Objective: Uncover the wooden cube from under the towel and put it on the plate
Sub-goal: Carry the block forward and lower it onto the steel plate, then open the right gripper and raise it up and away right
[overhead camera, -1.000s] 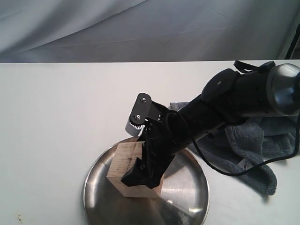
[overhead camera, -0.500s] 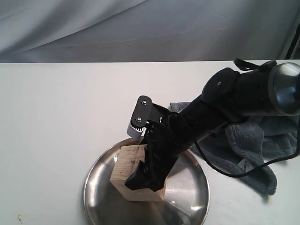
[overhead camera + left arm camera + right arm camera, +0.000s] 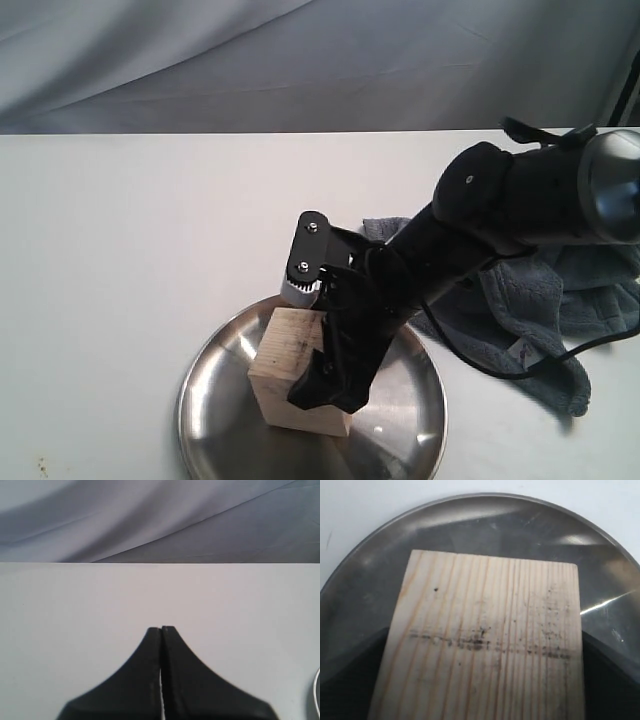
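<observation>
- Left tool [image 3: 161,630]: fingers pressed together with nothing between them, above bare white tabletop [image 3: 75,605].
- Tabletop [image 3: 120,250]: white, with a grey cloth backdrop behind it.
- Plate [image 3: 215,420]: round and shiny, at the near edge of the tabletop, centre-left of the exterior view. The right wrist view shows its rim [image 3: 485,500] curving round the cube.
- Cube [image 3: 285,360]: pale wood, inside the plate rim near its middle. One face [image 3: 485,630] shows grain and a dark smudged line. Cannot tell whether its base rests on the plate or hangs just above it.
- Right tool [image 3: 325,385]: reaches down from the right and is spread wide, with dark fingers [image 3: 612,680] against opposite sides of the cube, gripping it.
- Towel [image 3: 530,310]: grey, crumpled on the tabletop to the right of the plate, under the right arm, clear of the cube.
</observation>
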`<state>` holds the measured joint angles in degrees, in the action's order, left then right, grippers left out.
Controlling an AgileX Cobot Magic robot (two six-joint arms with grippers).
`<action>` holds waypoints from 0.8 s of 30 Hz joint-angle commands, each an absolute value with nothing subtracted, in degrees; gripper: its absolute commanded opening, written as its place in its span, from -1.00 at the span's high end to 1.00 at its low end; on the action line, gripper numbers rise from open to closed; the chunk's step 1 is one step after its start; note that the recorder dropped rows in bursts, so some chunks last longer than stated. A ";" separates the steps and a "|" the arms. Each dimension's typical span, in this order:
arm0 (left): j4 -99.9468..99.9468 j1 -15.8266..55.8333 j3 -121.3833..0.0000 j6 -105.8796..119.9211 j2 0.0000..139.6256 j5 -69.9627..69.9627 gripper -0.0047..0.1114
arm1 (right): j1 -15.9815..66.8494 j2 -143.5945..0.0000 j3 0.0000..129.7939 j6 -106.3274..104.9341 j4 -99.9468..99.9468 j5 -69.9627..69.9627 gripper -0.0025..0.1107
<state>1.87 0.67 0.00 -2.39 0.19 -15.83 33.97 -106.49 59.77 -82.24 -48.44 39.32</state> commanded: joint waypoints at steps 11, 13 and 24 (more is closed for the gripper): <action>1.98 0.94 0.00 -2.53 0.00 -15.21 0.92 | 33.83 -106.17 59.75 -78.00 -41.49 41.61 0.31; 1.98 0.94 0.00 -2.53 0.00 -15.21 0.92 | 33.83 -106.17 59.75 -76.02 -40.01 41.61 -0.10; 1.98 0.94 0.00 -2.53 0.00 -15.21 0.92 | 33.83 -100.09 59.86 -74.55 -42.42 41.25 -0.90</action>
<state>1.87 0.67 0.00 -2.39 0.19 -15.83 33.97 -103.10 59.79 -74.78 -41.64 41.20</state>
